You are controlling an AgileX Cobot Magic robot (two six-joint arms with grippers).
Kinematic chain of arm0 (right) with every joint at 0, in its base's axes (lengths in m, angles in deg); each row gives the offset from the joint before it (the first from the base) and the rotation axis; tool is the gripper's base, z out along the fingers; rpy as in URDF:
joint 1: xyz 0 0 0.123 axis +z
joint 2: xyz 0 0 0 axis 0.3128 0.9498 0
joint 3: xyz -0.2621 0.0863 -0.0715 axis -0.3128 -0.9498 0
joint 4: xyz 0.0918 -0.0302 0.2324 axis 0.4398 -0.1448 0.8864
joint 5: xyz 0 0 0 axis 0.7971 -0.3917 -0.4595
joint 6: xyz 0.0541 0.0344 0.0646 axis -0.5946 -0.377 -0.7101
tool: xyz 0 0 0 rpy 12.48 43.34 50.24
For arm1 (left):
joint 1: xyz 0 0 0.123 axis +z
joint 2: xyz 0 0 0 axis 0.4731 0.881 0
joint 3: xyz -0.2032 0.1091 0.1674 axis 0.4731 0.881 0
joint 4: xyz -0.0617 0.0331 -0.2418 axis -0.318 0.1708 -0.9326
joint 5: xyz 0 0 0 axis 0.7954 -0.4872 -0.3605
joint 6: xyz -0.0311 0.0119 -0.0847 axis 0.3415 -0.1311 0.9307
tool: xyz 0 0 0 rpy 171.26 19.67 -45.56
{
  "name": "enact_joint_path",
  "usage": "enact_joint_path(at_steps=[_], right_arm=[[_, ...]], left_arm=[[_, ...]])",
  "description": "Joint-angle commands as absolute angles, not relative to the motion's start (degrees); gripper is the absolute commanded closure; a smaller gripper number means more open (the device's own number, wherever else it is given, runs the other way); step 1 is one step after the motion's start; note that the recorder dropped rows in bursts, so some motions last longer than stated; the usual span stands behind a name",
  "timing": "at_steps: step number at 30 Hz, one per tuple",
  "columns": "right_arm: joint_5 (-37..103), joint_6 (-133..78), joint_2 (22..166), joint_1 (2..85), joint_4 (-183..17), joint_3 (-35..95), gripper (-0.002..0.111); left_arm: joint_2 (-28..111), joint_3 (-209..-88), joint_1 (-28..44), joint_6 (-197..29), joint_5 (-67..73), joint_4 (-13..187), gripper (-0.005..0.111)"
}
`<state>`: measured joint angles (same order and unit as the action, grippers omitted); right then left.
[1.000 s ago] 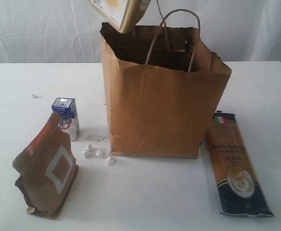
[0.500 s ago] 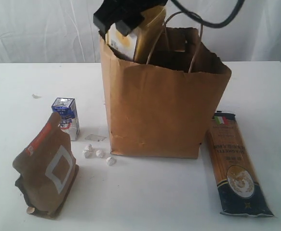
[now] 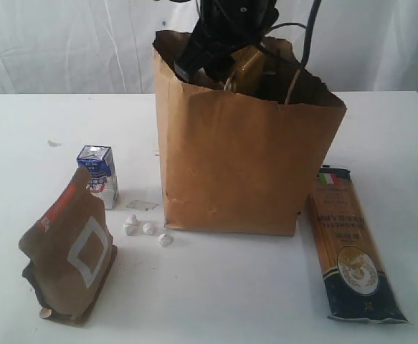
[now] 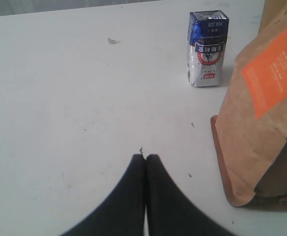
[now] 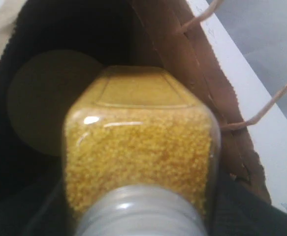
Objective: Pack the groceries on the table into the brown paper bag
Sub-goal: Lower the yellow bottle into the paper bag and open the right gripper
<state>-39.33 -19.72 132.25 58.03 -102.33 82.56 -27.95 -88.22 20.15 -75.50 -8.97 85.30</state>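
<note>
brown paper bag [image 3: 230,165]: upright, mouth open.
right gripper [image 3: 216,61]: clamped on yellow-grain bottle [image 5: 138,142] at the mouth.
left gripper [image 4: 144,164]: together, empty.
risk: handle loop [image 5: 261,110] snags, bag tips.

- tall creased brown paper bag [image 3: 244,165]: centre of flat white tabletop [image 3: 216,301].
- small blue-white carton [image 3: 98,174]: bag's 9 o'clock.
- brown pouch with orange label [image 3: 71,247]: 7 o'clock, before the carton.
- long pasta pack [image 3: 350,247]: 4 o'clock, lying flat.
- yellow-grain bottle with white cap [image 5: 138,147]: in bag's mouth.
</note>
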Motion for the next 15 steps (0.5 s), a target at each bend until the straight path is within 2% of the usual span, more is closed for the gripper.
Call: enact_joint_path(at_steps=[1, 9, 11, 12, 15], right_arm=[[-36.72, -20.37, 132.36, 56.47, -104.20, 83.60, 0.108], [-36.72, -17.07, 134.39, 56.42, -92.56, 83.60, 0.105], [-36.72, -16.90, 134.77, 56.42, -92.28, 83.60, 0.096], [-36.72, -17.03, 134.91, 56.42, -92.41, 83.60, 0.087], [-36.72, -17.68, 135.03, 56.42, -93.17, 83.60, 0.053]], left_arm=[[-28.18, -87.97, 20.20, -75.43, -8.96, 85.27, 0.107], [-28.18, -87.97, 20.20, -75.43, -8.96, 85.27, 0.107], [-28.18, -87.97, 20.20, -75.43, -8.96, 85.27, 0.107], [-28.18, -87.97, 20.20, -75.43, -8.96, 85.27, 0.107], [-28.18, -87.97, 20.20, -75.43, -8.96, 85.27, 0.107]])
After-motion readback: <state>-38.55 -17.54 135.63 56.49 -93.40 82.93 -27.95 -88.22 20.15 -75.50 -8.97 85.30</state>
